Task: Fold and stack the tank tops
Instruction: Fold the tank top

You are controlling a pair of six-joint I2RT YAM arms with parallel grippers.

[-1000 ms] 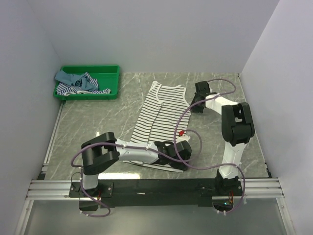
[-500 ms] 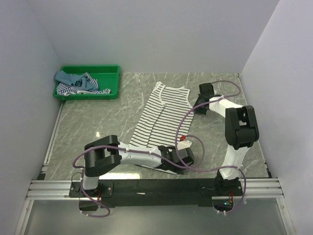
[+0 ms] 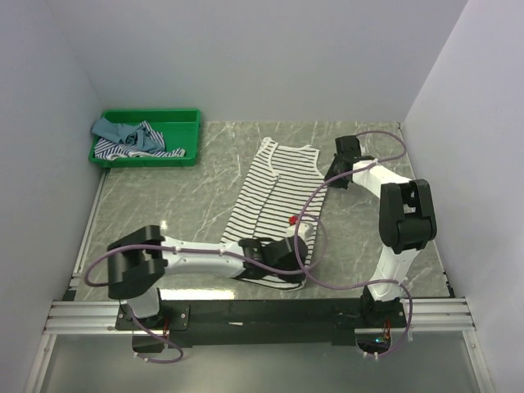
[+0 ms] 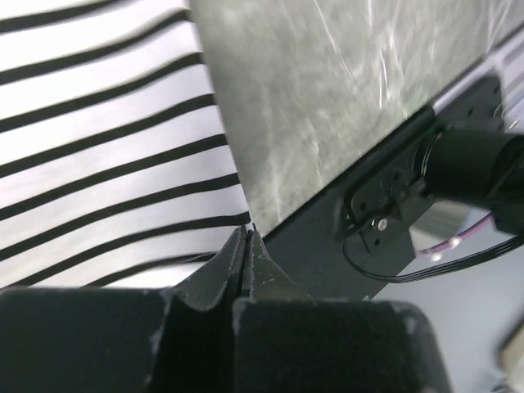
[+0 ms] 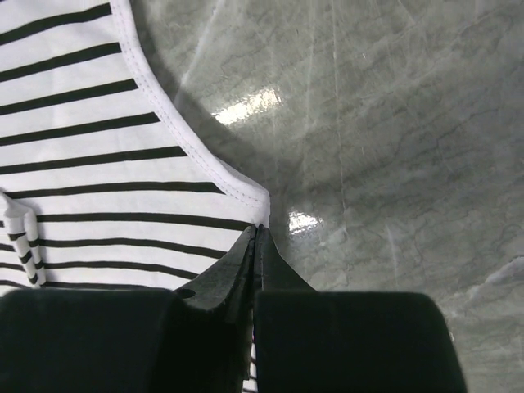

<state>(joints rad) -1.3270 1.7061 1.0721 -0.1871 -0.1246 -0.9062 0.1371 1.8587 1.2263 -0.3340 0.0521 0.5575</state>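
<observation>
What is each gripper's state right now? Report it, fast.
Left gripper: shut, pinching the black-striped tank top at its near hem corner.
Right gripper: shut, pinching the same top's far corner.

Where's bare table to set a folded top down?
Widest bare table: left of the striped tank top, between the green tray and the left arm. A narrower patch sits between that top and the right arm. Crowded: the near edge, where the left gripper pinches the hem, and the cloth-filled tray.
</observation>
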